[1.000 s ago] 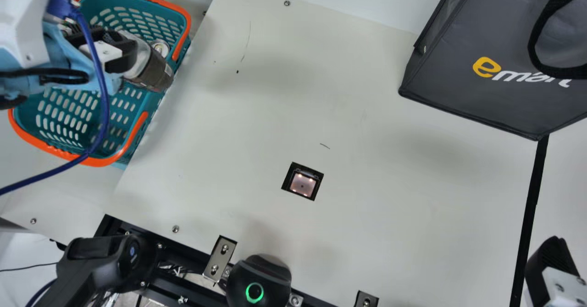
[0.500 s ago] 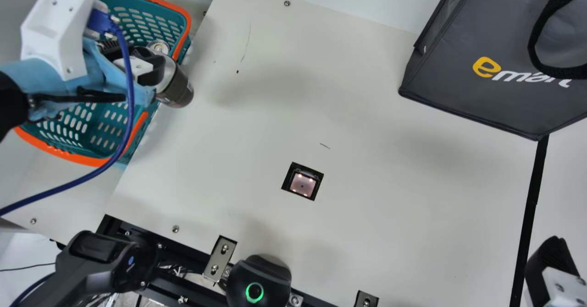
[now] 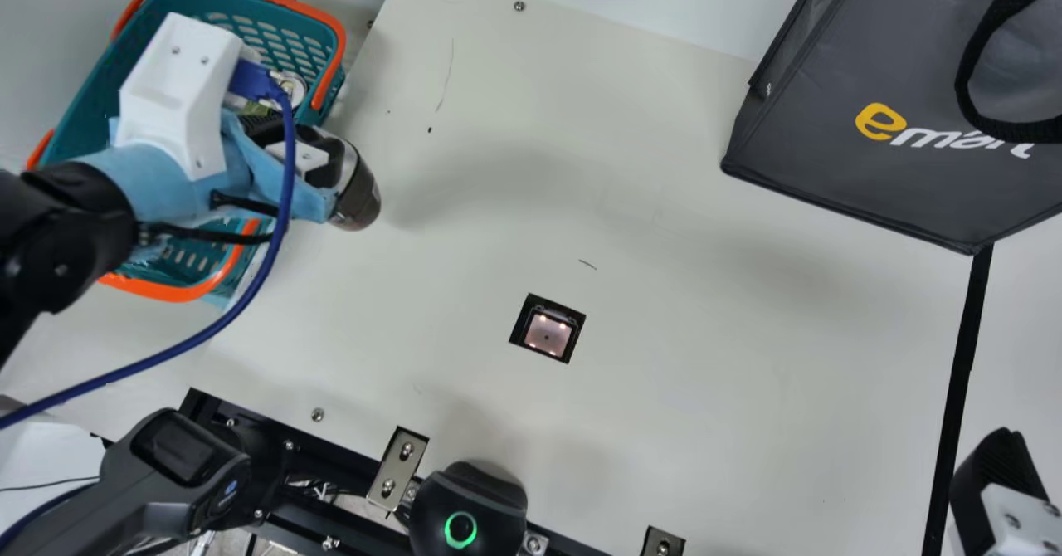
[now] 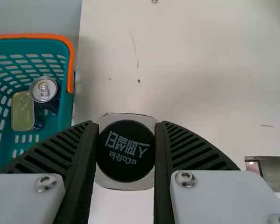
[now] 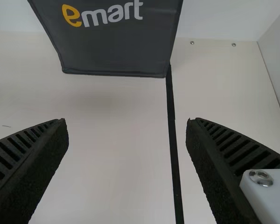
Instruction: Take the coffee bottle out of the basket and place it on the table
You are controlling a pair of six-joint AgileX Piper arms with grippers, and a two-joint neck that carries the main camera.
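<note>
bottle (image 3: 358, 199) is hanging in your left gripper (image 3: 325, 158), over the table (image 3: 664, 423) and just beside the basket (image 3: 166, 292). it is leaning in the main view, its base end poking out past the fingers. in the left wrist view you are seeing its black cap (image 4: 126, 150) facing the camera, and both ribbed fingers are pressing on the bottle from opposite sides, so your left pincer is holding it tight. your right gripper (image 3: 1000, 469) is waiting at the main view's right edge; in the right wrist view its fingers are standing wide apart with nothing between them. a round can (image 4: 43, 89) and a flat tin (image 4: 22, 111) are lying side by side in the basket. a dark bag (image 3: 813, 83) is standing on the table, well apart from the bottle.
</note>
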